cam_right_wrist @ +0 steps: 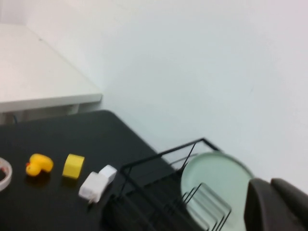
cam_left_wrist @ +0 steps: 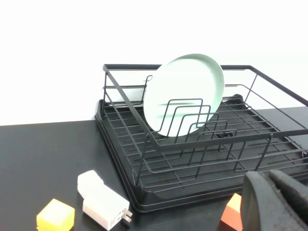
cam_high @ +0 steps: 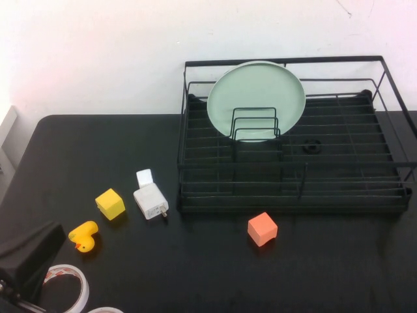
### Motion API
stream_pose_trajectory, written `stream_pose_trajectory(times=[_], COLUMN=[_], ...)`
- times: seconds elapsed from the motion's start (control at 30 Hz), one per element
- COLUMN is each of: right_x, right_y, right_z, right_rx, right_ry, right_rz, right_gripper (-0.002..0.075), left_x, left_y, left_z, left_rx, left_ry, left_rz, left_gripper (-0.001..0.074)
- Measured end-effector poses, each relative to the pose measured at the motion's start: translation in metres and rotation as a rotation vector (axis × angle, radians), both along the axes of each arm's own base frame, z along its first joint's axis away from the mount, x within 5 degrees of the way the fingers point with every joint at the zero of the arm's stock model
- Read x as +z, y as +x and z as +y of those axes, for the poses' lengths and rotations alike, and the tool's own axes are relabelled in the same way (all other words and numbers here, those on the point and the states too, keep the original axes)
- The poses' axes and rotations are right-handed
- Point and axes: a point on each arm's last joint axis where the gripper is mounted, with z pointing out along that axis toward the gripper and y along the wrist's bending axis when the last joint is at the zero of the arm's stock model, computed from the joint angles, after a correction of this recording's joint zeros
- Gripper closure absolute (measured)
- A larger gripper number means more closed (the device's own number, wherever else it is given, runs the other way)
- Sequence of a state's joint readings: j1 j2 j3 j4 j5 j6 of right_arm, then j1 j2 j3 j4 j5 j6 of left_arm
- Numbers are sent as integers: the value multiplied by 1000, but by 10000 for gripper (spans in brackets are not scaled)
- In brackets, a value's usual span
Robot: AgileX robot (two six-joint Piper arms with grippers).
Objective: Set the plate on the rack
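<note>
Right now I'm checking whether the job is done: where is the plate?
In the high view, the plate stands on edge in the rack, left of its middle, leaning behind the wire dividers.

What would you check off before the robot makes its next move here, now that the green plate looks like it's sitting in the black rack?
1. Plate standing on edge in the rack, behind the wire loop dividers: ok.
2. Plate free of both tools: ok, nothing touches it in the high view.
3. Plate firmly seated between wires: cannot tell; it leans back toward the rear frame.
4. Left tool back near the table's near left corner, away from the rack: ok; fingers shut.
5. Right tool raised above the rack's side; fingers shut.
6. Orange cube and white charger lie outside the rack: ok.
</note>
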State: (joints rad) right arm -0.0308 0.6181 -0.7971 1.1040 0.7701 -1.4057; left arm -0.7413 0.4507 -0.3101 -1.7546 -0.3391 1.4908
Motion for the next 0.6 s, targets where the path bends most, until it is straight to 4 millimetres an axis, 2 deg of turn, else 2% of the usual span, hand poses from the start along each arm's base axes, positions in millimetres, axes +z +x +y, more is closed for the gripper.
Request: stream_pose_trajectory(times=[0.33, 0.47, 0.6], right_x=[-27, -44, -55], right_y=[4, 10, -4], right_z=[0, -9, -16], right_rx=[8, -110, -213], right_ry=[-7, -34, -22], right_rz=[97, 101, 23], right_gripper=[721, 721, 721], left_x=[0, 0, 0], left_y=[0, 0, 0], left_z=[0, 0, 0], left_rx=[0, -1, -1], left_ry=[2, 5, 5], left_rz=[-1, -2, -2], left_gripper=[737, 737, 737])
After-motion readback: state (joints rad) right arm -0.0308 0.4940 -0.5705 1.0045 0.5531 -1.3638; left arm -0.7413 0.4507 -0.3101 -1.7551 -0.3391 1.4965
